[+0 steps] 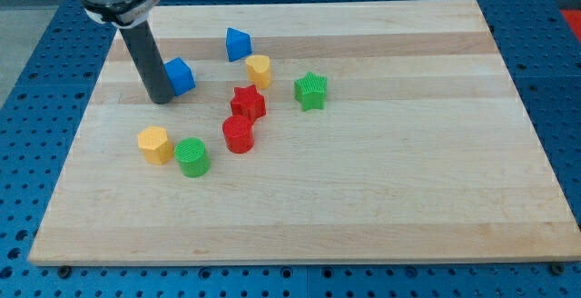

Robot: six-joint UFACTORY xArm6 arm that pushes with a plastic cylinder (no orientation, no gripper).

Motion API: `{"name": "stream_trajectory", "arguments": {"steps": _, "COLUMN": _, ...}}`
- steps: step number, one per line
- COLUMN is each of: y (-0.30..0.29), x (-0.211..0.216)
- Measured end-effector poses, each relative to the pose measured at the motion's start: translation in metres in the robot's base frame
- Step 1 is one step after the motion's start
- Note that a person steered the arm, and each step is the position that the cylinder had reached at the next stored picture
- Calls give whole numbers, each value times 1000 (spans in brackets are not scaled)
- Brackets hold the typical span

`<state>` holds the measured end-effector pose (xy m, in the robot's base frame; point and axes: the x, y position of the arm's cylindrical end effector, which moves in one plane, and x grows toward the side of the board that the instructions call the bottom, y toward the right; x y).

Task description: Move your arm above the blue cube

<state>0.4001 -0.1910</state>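
Observation:
The blue cube (181, 75) lies on the wooden board (381, 180) toward the view's upper left. My tip (161, 99) rests on the board just to the left of and slightly below the blue cube, close to or touching its left side. The dark rod rises from there to the arm's grey housing at the view's top left.
A second blue block, wedge-like (238, 44), lies up and right of the cube. A yellow block (259, 69), red star (248, 103), red cylinder (238, 135), green star (310, 91), green cylinder (192, 157) and yellow block (155, 144) lie nearby.

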Motion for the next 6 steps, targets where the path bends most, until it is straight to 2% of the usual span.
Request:
{"name": "stream_trajectory", "arguments": {"steps": 1, "y": 3, "x": 2}}
{"name": "stream_trajectory", "arguments": {"steps": 4, "y": -45, "x": -17}}
{"name": "stream_trajectory", "arguments": {"steps": 6, "y": -28, "x": -96}}
